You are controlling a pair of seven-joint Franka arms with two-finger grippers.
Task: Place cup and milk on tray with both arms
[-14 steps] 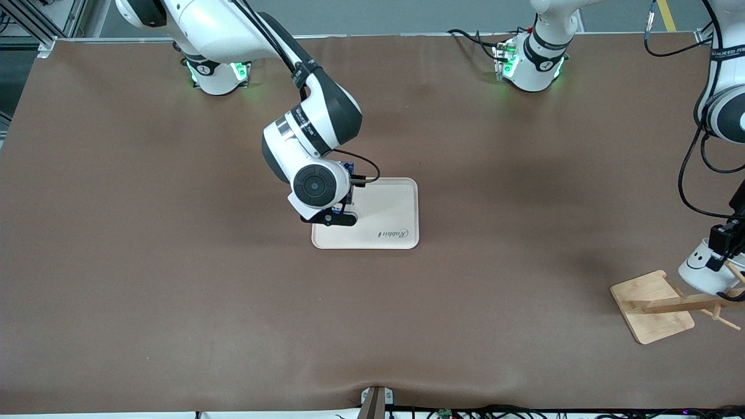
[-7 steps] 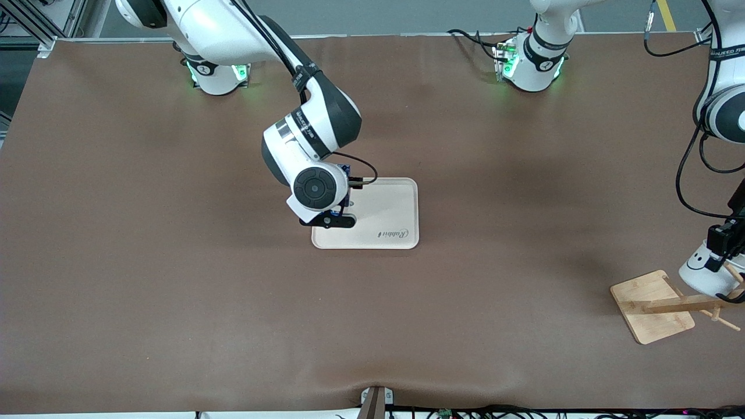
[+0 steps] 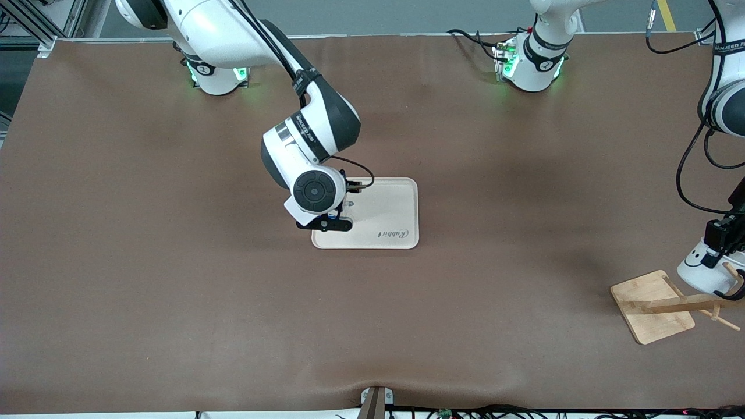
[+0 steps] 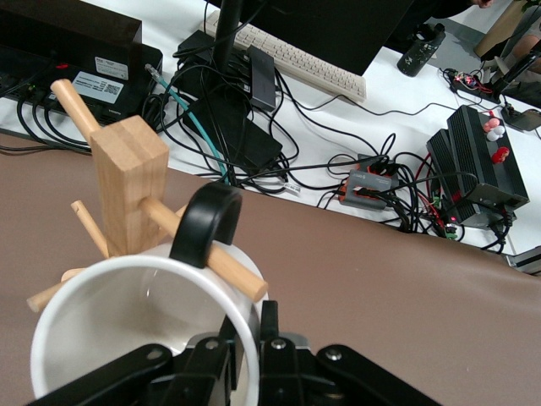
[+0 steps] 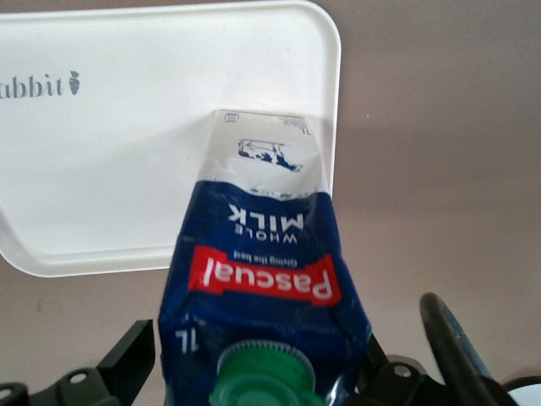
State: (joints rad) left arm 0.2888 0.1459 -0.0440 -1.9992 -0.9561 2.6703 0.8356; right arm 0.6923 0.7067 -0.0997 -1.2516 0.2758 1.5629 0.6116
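Note:
The cream tray (image 3: 390, 203) lies mid-table. The dark-blue milk (image 5: 262, 262) stands on the tray (image 5: 101, 169), in its corner farther from the front camera toward the right arm's end. In the front view the right wrist hides almost all of the carton. My right gripper (image 3: 329, 221) is open, its fingers either side of the carton's green-capped top (image 5: 254, 347), with a gap showing at one finger. At the left arm's end, my left gripper (image 3: 719, 247) is shut on the rim of the white cup (image 3: 698, 270). The cup (image 4: 127, 313) has its dark handle (image 4: 207, 224) round a peg.
A wooden rack with a flat base (image 3: 649, 305) and a post with pegs (image 4: 127, 169) stands near the table's edge at the left arm's end. Cables, a keyboard and boxes lie off the table there.
The right wrist has sunk slightly over the tray's corner. The left gripper and cup have shifted a little by the rack.

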